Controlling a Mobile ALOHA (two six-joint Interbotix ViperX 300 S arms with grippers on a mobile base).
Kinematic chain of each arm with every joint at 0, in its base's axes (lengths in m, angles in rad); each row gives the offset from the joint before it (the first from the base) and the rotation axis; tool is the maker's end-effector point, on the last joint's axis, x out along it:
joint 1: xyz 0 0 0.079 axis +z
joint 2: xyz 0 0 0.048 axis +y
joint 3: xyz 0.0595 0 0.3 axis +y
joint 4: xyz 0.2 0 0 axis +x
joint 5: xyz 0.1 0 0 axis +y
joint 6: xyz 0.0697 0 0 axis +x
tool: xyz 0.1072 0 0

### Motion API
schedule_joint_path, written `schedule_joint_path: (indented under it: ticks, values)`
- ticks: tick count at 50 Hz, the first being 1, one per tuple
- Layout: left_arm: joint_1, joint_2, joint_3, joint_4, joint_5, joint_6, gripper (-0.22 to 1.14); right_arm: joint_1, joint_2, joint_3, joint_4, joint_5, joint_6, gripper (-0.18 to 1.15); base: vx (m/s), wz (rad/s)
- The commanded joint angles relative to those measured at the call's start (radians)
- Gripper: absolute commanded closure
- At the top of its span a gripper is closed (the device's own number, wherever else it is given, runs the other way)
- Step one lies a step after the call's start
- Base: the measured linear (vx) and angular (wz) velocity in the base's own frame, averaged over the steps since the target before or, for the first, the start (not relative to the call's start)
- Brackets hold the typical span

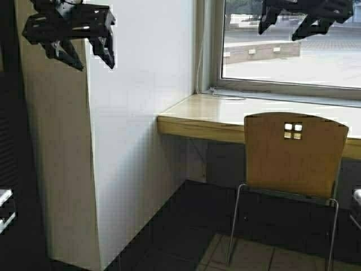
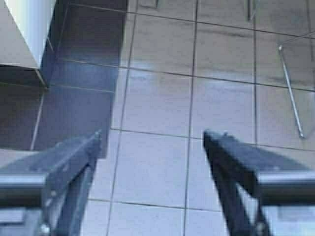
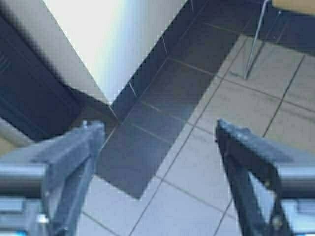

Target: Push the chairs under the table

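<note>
One light tan chair (image 1: 295, 153) with four small square cutouts and chrome wire legs stands at the right, its back just in front of the table's (image 1: 194, 117) thick yellowish front edge. Both arms are held high and touch nothing. My left gripper (image 1: 92, 60) hangs open at the upper left, in front of the white wall. My right gripper (image 1: 281, 31) hangs open at the upper right, before the window. The left wrist view shows its open gripper (image 2: 151, 135) over bare floor tiles, with a chrome chair leg (image 2: 291, 94) off to one side. Past the open right gripper (image 3: 157, 127), a chair leg (image 3: 256, 45) shows.
A white wall corner (image 1: 132, 141) juts out at the left, next to the table's end. A window (image 1: 287, 48) runs behind the table. The floor has light tiles (image 2: 162, 103) with a dark band (image 3: 162, 98) along the wall. A small pale object (image 1: 356, 196) shows at the right edge.
</note>
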Motion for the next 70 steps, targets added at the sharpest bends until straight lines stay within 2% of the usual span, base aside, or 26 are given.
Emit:
schedule_joint_path:
  ticks: [1,30,70]
  values:
    - [-0.003,-0.023,-0.026,-0.009,-0.003,-0.006,-0.03,-0.002,-0.009,-0.029,-0.002,0.003,-0.002,-0.02,-0.38,-0.1]
    - [-0.003,-0.029,-0.032,-0.026,0.015,-0.018,-0.03,-0.003,0.069,-0.031,-0.038,0.005,-0.006,-0.02,-0.36,-0.14]
    - [-0.003,-0.008,-0.025,-0.025,0.018,-0.023,-0.03,-0.003,0.078,-0.064,-0.032,0.071,0.003,-0.02,-0.23,-0.09]
